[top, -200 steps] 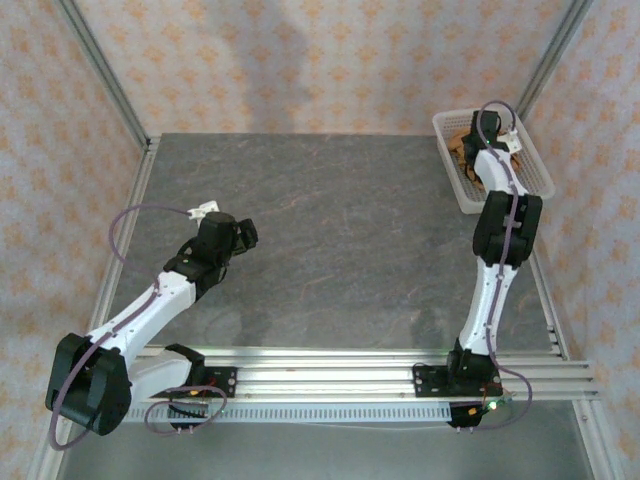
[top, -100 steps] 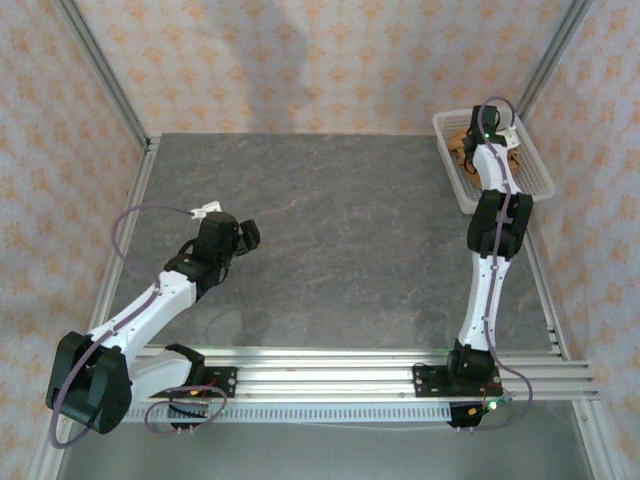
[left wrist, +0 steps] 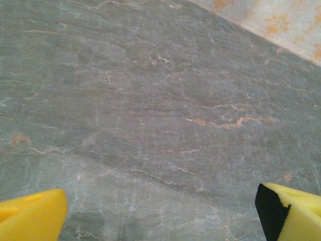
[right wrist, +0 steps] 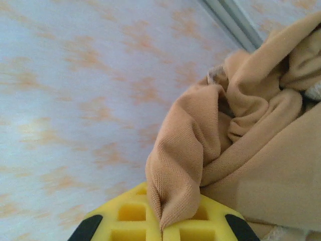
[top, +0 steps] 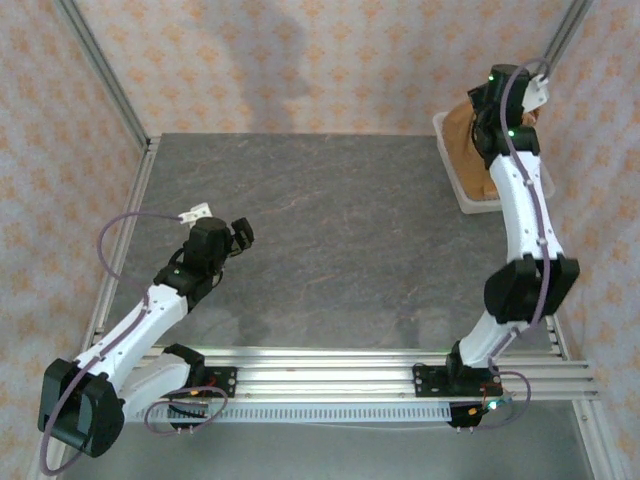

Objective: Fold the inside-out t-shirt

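I have the right fingers [right wrist: 131, 217] clamped on a fold of the shirt [right wrist: 251, 150], held high over the basket [top: 472, 203], with the cloth trailing down into it. Well left of the basket, my left fingers [left wrist: 30, 218] stand wide apart over bare, grey, veined bench [top: 350, 230]. Behind the basket are pale walls [top: 300, 60] with orange motifs.
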Controlling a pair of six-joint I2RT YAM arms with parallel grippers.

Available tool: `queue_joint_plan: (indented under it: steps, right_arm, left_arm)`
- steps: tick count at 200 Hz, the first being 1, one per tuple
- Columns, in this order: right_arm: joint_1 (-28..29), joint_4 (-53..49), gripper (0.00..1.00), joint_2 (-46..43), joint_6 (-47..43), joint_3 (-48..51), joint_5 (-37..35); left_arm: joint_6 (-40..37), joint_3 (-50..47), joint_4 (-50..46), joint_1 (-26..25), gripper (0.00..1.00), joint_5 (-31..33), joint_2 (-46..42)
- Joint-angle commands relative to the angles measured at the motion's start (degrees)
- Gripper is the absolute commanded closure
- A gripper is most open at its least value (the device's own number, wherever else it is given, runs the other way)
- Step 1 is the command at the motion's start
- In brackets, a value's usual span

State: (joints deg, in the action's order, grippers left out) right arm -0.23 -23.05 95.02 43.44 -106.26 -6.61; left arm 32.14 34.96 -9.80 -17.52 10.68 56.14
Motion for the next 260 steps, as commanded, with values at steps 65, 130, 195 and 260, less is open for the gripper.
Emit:
queue_joint_plan:
  steps: [65,130,195,260]
  right_arm:
    - [6.0,-0.5,1.00,-9.5,-6.8,-14.7,3.5]
    - [19.6,3.2,1.00,-15.0,-6.5,0.4,4.1]
    - [26.3,10.8,1.00,-14.7,3.7,28.0,-1.2]
    - [26.1,-21.4,0.11,9.7,-5.1,-1.2,-2.9]
  left_arm:
    - [0.4,-3.3,5.7,0.2,0.02,0.7,1.0]
    - [-0.1,-2.9,6.7,0.2,0.05,-2.1,2.8]
    - [-0.2,-2.5,7.5,0.2,0.07,-4.3,4.6]
    - [-2.6,-0.6,14.3,-0.1,0.12,-25.2,13.1]
